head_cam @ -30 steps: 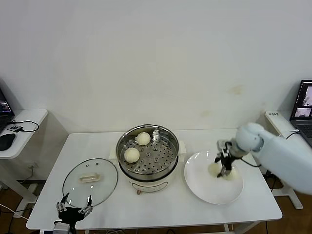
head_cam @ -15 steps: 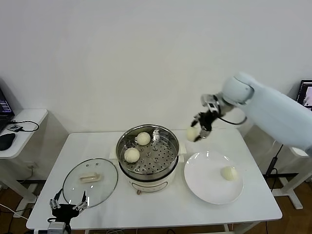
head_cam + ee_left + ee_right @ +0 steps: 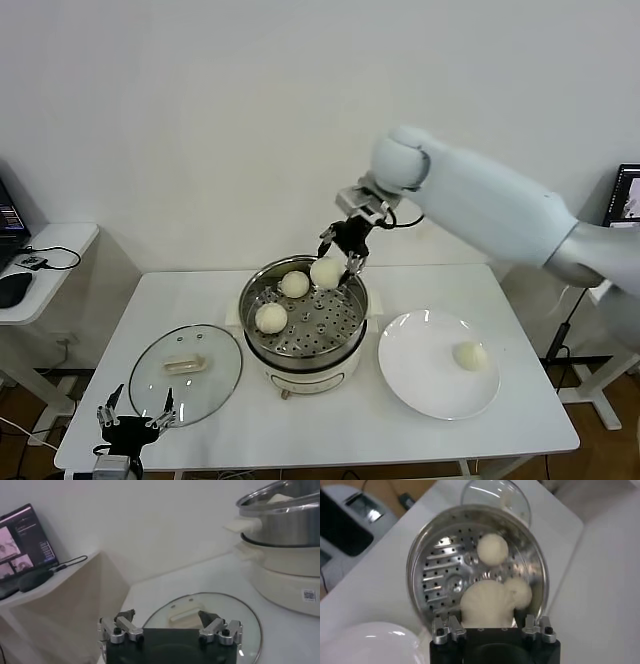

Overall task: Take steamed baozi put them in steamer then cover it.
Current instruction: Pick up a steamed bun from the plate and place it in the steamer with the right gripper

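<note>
— Above the steamer [image 3: 303, 322], centre of frame: what changed?
— Right end effector [image 3: 340, 262] swung over from the plate [image 3: 438, 377] at right, now hanging over the pot's back rim. Only one bun [image 3: 469, 355] left on that plate.
— Grip?
— Fingers part-closed around a steamed baozi [image 3: 325, 272], clamped from both sides, held just above the tray. Two more [image 3: 271, 318] resting on the perforated tray below.
— Cover?
— Lying flat on the desk [image 3: 330, 425], lower left, beside the steamer: cover [image 3: 186, 372] untouched.
— Left end effector [image 3: 134, 419]?
— Bottom left corner, slipped a bit lower, fingers spread wide, gripping nothing, near the lid's edge.
</note>
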Controlling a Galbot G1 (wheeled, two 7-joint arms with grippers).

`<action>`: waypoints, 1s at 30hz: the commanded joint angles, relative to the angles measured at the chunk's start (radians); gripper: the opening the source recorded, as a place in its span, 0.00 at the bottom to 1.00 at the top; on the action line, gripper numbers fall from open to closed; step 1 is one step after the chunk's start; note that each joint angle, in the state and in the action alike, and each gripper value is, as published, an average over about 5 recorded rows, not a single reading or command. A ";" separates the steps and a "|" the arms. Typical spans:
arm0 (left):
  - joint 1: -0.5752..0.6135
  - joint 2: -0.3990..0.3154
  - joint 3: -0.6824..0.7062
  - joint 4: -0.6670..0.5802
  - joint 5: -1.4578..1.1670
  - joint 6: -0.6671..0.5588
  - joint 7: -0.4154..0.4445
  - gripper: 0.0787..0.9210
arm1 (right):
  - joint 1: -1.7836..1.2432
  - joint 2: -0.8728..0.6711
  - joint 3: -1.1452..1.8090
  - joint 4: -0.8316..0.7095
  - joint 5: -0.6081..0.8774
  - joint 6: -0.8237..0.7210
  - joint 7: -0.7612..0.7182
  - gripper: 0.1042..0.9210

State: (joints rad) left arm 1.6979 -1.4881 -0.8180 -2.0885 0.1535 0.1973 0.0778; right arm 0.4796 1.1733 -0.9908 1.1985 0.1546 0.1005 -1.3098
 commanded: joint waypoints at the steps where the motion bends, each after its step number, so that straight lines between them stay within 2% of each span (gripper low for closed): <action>1: 0.002 -0.002 -0.002 -0.006 0.000 -0.002 -0.002 0.88 | 0.005 0.085 -0.087 0.028 -0.132 0.200 0.058 0.65; 4: 0.004 -0.003 -0.003 -0.010 -0.001 -0.003 -0.002 0.88 | -0.010 0.097 -0.103 0.027 -0.241 0.267 0.099 0.65; 13: 0.000 -0.006 -0.007 -0.009 -0.006 -0.003 -0.002 0.88 | -0.049 0.133 -0.150 0.042 -0.338 0.348 0.185 0.65; 30: -0.007 -0.010 -0.005 0.007 -0.003 -0.002 0.002 0.88 | -0.059 0.119 -0.201 0.153 -0.343 0.351 0.185 0.66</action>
State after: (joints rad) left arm 1.6906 -1.4981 -0.8234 -2.0831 0.1497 0.1952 0.0792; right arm 0.4259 1.2855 -1.1720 1.3156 -0.1536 0.4251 -1.1419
